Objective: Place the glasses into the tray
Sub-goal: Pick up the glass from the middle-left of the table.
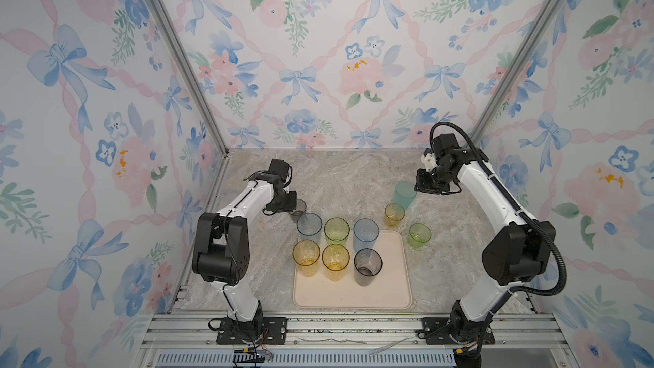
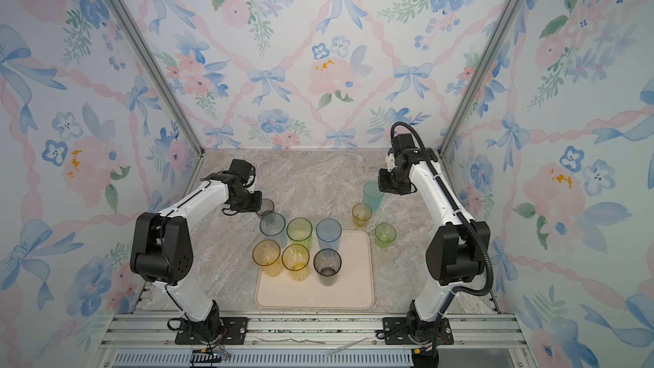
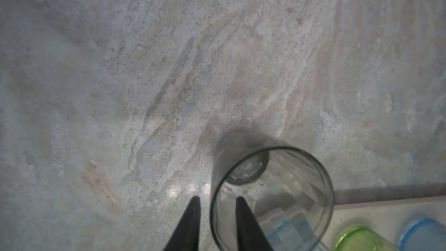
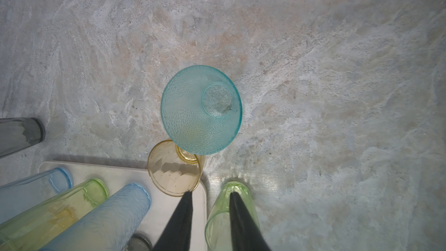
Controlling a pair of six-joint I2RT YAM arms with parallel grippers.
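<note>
- In both top views, 6 glasses [image 1: 334, 263] stood grouped at the far end of the tray [image 1: 354, 295]; 4 stood off it on the tabletop [image 1: 354, 178].
- Left wrist: the left gripper [image 3: 217, 197] had its jaws spread astride the rim of the smoky grey glass [image 3: 241, 141].
- Right wrist: the right gripper [image 4: 210, 193] had its jaws spread and empty, near the teal glass [image 4: 193, 121].

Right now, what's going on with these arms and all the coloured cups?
Two robot arms are filling the tray. Six tall glasses stand in it. The left gripper straddles the rim of a short grey glass on the table; the right gripper hovers open by the teal glass.
</note>
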